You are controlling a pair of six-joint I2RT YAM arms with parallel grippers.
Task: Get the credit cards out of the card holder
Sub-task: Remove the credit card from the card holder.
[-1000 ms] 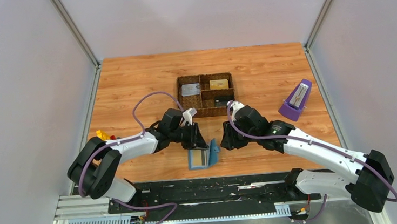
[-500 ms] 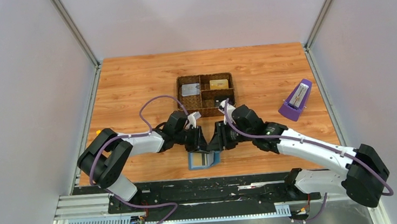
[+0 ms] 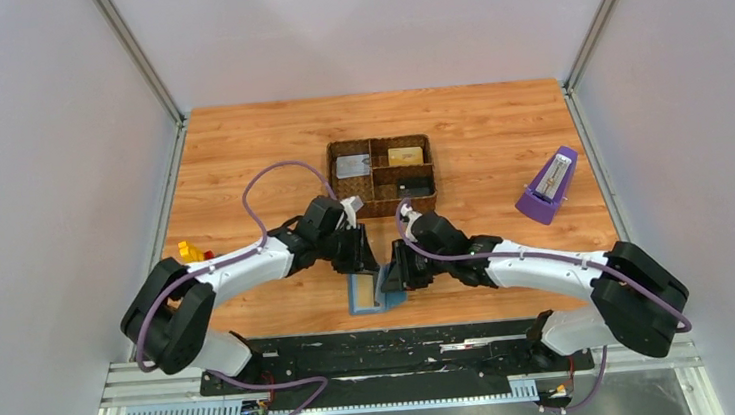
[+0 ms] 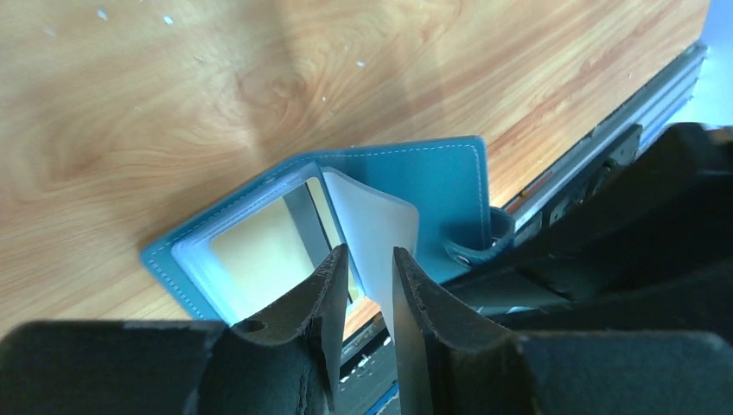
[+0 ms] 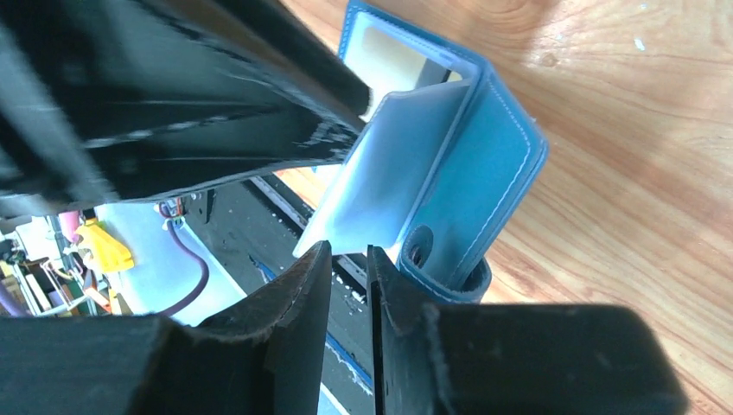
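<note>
The blue card holder [image 3: 364, 296] lies open near the table's front edge, its right cover [image 4: 449, 186] raised. A gold-yellow credit card [image 4: 259, 251] shows behind the clear window of its left side. A pale inner leaf [image 4: 380, 229] stands up from the fold. My left gripper [image 4: 370, 251] [image 3: 364, 260] straddles this leaf, and a narrow gap still shows between its fingers. My right gripper [image 5: 348, 248] [image 3: 395, 271] sits at the leaf's lower corner [image 5: 380, 173], beside the teal cover [image 5: 484, 173], its jaws nearly together but apart.
A brown woven divided tray [image 3: 384, 207] behind the grippers holds flat cards in its compartments. A purple metronome [image 3: 548, 188] stands at the right. Yellow and red blocks [image 3: 190, 251] lie at the left. The black rail [image 3: 385, 341] runs just in front of the holder.
My right arm has swung left onto the holder's raised side and its jaws have narrowed. The left gripper has stayed at the holder with little movement.
</note>
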